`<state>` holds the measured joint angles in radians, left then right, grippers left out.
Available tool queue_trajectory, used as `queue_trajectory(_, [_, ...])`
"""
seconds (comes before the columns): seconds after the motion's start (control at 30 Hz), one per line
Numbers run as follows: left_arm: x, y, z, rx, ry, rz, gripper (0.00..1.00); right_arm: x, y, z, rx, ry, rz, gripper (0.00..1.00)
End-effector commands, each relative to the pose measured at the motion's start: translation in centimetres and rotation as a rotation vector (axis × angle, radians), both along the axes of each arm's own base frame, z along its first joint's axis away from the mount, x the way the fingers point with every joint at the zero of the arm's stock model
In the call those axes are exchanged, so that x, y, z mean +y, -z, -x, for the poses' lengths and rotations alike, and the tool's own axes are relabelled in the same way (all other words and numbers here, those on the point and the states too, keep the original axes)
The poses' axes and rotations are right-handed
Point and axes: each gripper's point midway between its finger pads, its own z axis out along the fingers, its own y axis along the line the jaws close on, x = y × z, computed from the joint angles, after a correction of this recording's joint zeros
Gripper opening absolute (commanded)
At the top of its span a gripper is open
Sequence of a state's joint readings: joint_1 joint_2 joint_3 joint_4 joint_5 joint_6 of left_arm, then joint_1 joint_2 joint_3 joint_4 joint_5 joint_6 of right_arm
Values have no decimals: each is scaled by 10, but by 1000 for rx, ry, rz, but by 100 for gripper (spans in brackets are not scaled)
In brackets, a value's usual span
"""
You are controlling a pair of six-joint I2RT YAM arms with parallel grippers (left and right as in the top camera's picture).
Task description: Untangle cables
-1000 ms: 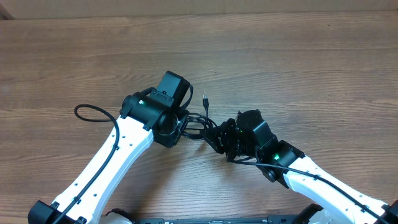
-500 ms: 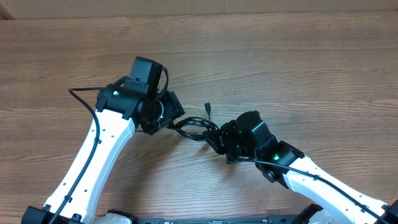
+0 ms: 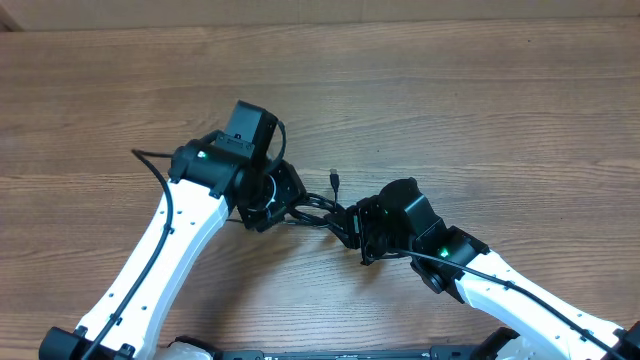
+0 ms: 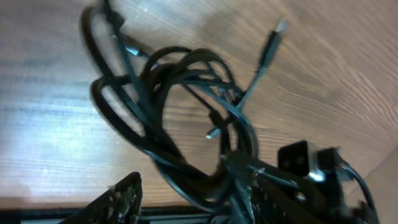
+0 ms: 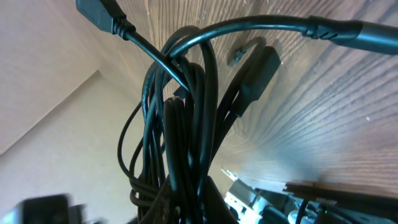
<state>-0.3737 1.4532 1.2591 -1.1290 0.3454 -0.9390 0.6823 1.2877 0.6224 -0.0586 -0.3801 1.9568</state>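
Observation:
The cables (image 3: 318,207) are a tangled bundle of thin black cords in the air between my two grippers above the wooden table (image 3: 470,100). One plug end (image 3: 335,178) sticks out toward the far side. My left gripper (image 3: 284,196) sits at the bundle's left end. In the left wrist view it (image 4: 186,186) stands open, and loops of the cables (image 4: 177,106) run between its fingers (image 4: 121,199), close to the right one. A silvery plug tip (image 4: 280,26) points away. My right gripper (image 3: 356,228) is shut on the right end, with the cables (image 5: 186,112) pinched at its jaws (image 5: 185,182).
The left arm's own thicker black wire (image 3: 150,160) loops out to the left of its wrist. The right arm's wire (image 3: 500,280) runs along its white link. A pale wall strip (image 3: 300,10) borders the table's far edge.
The left gripper let go of the bundle's left end and opened, swung out to the left, then came back right against the bundle. The right gripper kept its hold and barely moved.

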Motion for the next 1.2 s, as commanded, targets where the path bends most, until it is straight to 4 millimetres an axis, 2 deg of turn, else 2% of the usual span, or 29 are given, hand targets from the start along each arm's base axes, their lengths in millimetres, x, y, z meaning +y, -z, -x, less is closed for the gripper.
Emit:
queue_trajectory(0.0, [1,17,13,94,-90,-3,53,9,-13,-1,7,-8,-46,4])
queue_trajectory(0.13, [3,31,18,118,-99,-11,27,9,-13,-1,6,-8,-46,4])
queue_trajectory(0.23, [5,35,20,123,-99,-17,15,9,-13,-1,6,-8,-46,4])
queue_trajectory(0.37, [9,36,12,85,-110,-49,4,9,-14,-1,7,-10,-48,4])
queue_trajectory(0.57, [7,35,5,68,-141,-35,4,9,-12,0,7,-19,-40,4])
queue_trajectory(0.73, [4,32,-8,26,-168,-7,4,4,-5,2,-125,-120,49,11])
queue_trajectory(0.87, [10,30,-17,26,-235,9,4,-7,14,13,-145,-198,159,17])
queue_trajectory(1.07, [22,28,-23,44,-291,40,4,-42,49,27,-65,-203,365,18])
queue_trajectory(1.13, [25,29,-24,43,-302,39,4,-45,51,27,-87,-225,390,25])
queue_trajectory(1.17, [26,29,-25,41,-304,34,4,-44,51,26,-112,-246,394,32])
